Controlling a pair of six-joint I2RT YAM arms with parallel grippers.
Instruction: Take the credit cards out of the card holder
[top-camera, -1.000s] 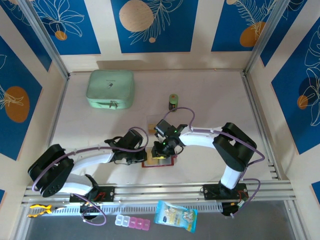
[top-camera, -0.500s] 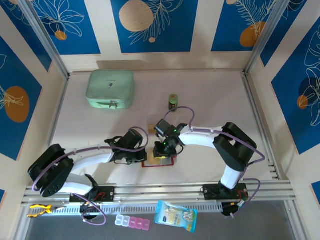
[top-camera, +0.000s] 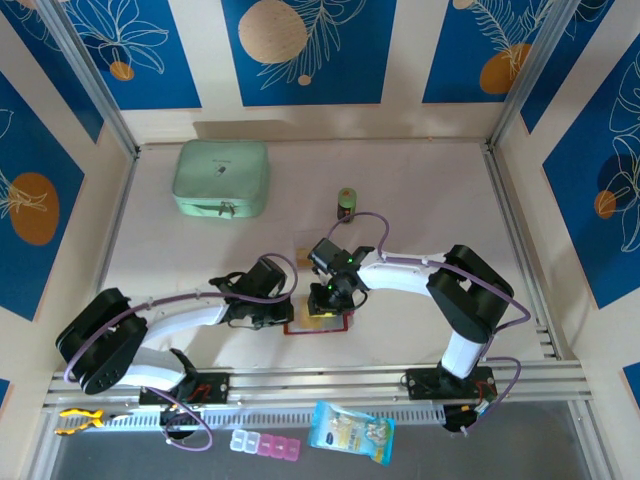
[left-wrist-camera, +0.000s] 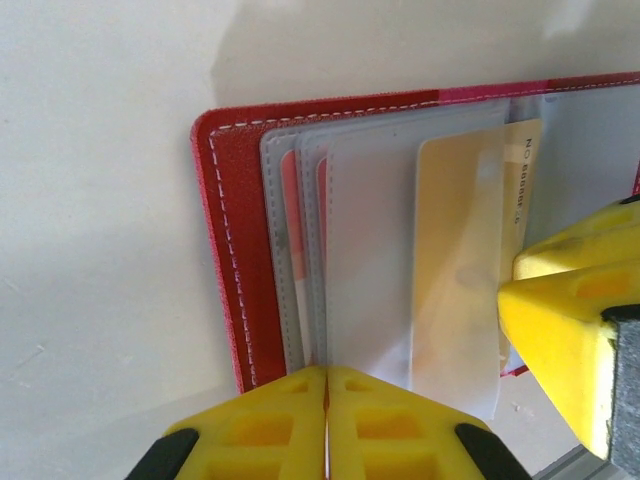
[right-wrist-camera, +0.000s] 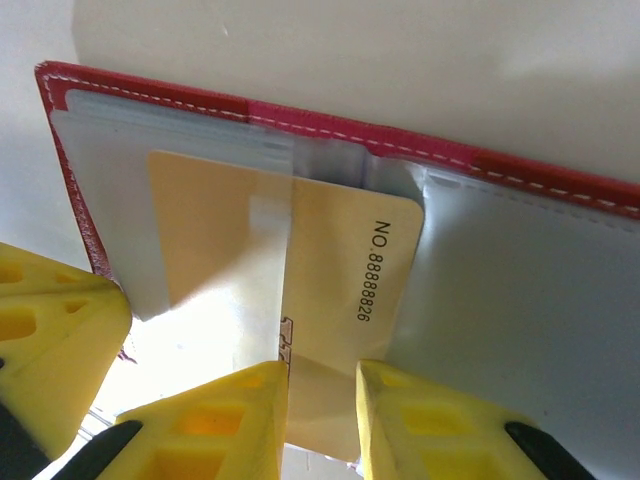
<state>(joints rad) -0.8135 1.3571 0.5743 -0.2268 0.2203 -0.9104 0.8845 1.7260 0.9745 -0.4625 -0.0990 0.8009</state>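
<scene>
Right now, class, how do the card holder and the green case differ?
The card holder is red, the case mint green. The holder lies open; the case is closed. The holder is smaller than the case. Both lie flat on the table.

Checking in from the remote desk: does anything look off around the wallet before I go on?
Nothing looks damaged or spilled. The tan-orange plastic card sticks halfway out of its clear sleeve in the open dark-red leather-like wallet, reaching across the wallet's middle, as expected for this job. The right gripper has its fingertips at that card's near edge.
</scene>
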